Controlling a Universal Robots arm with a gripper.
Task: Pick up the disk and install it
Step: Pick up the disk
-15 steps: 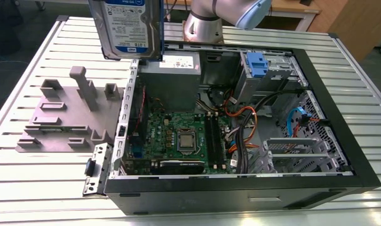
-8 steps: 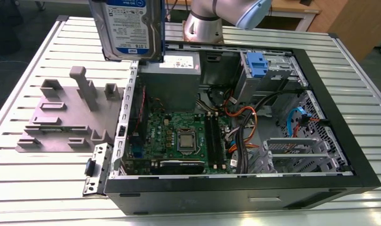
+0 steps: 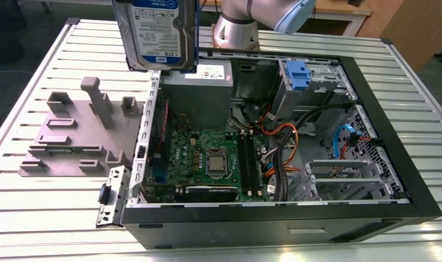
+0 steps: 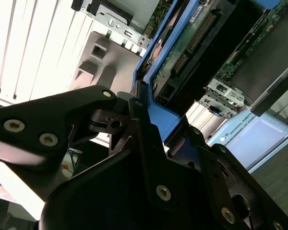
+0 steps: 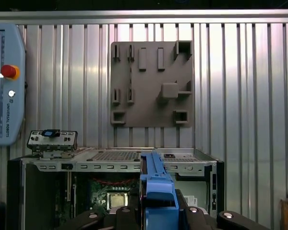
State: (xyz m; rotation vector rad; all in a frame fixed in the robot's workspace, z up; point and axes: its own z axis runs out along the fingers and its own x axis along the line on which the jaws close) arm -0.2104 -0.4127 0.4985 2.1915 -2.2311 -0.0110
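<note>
While one disk (image 3: 157, 33) hangs upright at the top of the exterior view, left of centre, one open computer case (image 3: 279, 224) lies below it on the ribbed metal tabletop (image 3: 31, 218). The drive's single white-and-blue label faces that camera; only its fine print is too small to make out. In both wrist views the claw (image 4: 141, 117) is closed on the blue carrier that frames the disk, its black fingers (image 4: 86, 103) pressing the carrier's end from either side, and the drive's green circuit board faces the second wrist camera. One grey fixture plate (image 3: 68, 136) with raised blocks sits on the tabletop at the exterior view's left, just beside the case. Inside the case are one grey power-supply box (image 3: 199, 93) with a white label, one motherboard (image 3: 206, 158), and one small blue bracket (image 3: 298, 73) in the drive bay at the upper right. One control pendant (image 5: 5, 81) with a red button appears in the first wrist view, and the silver arm (image 3: 239, 27) rises behind the case.
</note>
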